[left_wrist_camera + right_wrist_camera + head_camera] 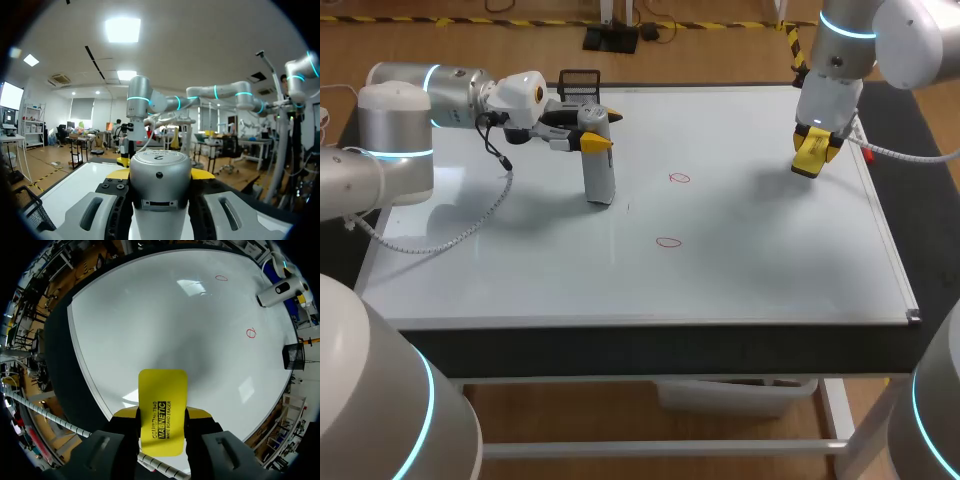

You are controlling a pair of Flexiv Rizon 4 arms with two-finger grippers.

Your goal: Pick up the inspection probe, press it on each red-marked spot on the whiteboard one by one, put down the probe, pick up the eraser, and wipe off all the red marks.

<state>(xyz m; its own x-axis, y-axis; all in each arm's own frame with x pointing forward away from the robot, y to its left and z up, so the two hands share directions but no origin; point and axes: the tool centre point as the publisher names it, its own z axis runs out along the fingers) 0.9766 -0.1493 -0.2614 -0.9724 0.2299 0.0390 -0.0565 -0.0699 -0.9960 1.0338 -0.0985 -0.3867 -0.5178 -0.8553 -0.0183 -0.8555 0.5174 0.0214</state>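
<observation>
Yellow eraser (162,390) clamped, right pincer (162,413) | probe (598,172) (upright) clamped, left pincer (161,173) | basket (579,83) contents unclear

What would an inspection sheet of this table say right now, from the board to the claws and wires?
Surface: whiteboard lies flat on the table, with a far red mark and a near red mark.
Job's things: inspection probe stands upright on the board, apart from both marks; eraser is held over the board's far right part.
Clutter: black wire basket at the board's far edge.
Grippers: left gripper shut on the probe's top; right gripper shut on the eraser.
Cables: coiled white cable droops from the left arm over the board; another cable trails from the right arm.
Surroundings: wooden floor with yellow-black tape beyond the table.
</observation>
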